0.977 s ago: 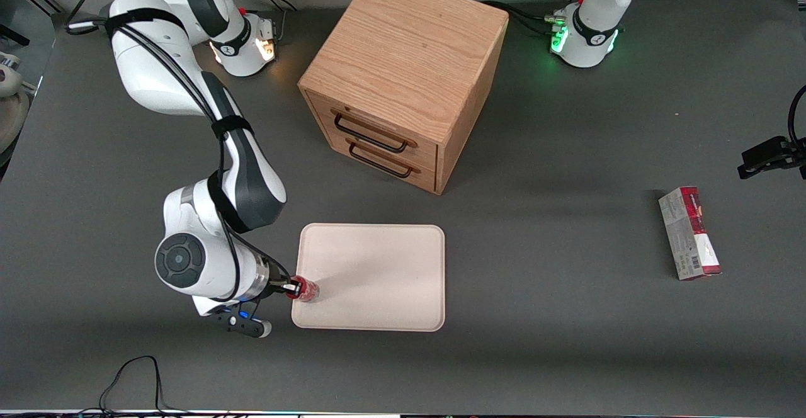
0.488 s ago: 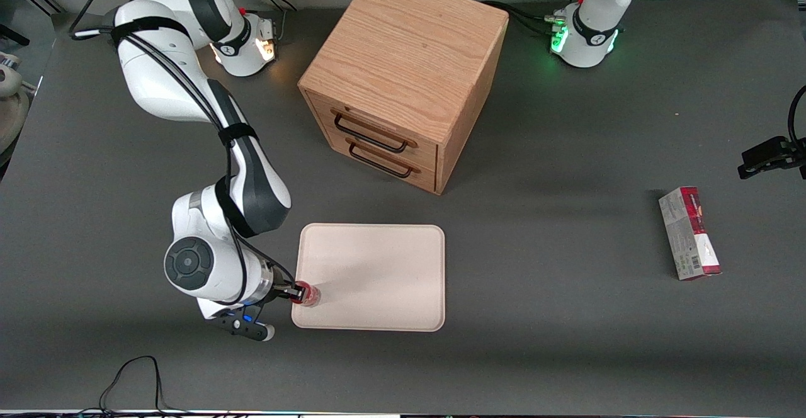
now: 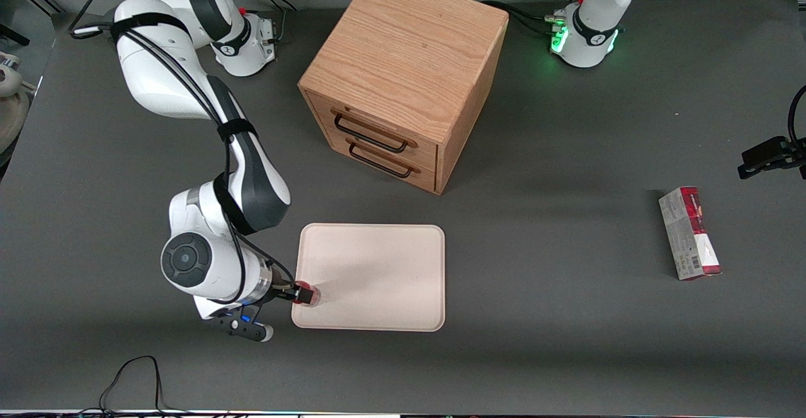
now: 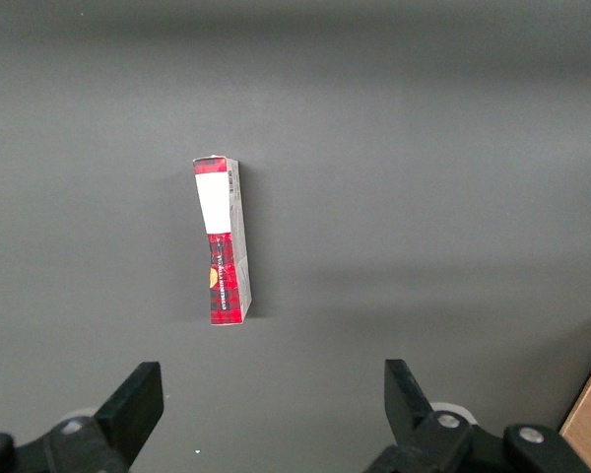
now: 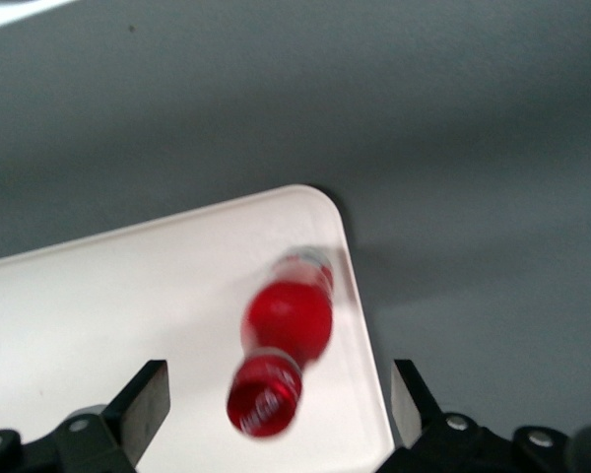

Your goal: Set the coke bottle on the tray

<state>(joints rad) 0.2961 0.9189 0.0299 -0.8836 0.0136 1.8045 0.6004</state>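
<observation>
The coke bottle (image 3: 308, 294), small and red with a red cap, is on the cream-beige tray (image 3: 378, 273), at the tray's corner nearest the front camera toward the working arm's end. My right gripper (image 3: 296, 292) is right at the bottle, low over that corner. In the right wrist view the bottle (image 5: 286, 330) looks blurred and leaning on the tray (image 5: 128, 296). The gripper (image 5: 278, 394) is open there, its fingers (image 5: 148, 399) spread wide on either side of the cap and apart from it.
A wooden two-drawer cabinet (image 3: 403, 78) stands farther from the front camera than the tray. A red-and-grey carton (image 3: 689, 232) lies toward the parked arm's end of the table and shows in the left wrist view (image 4: 222, 241). A black cable (image 3: 135, 374) loops near the table's front edge.
The gripper and bottle have stayed almost in place at the tray's corner. The arm's wrist moved forward, then drew back a little toward its own end.
</observation>
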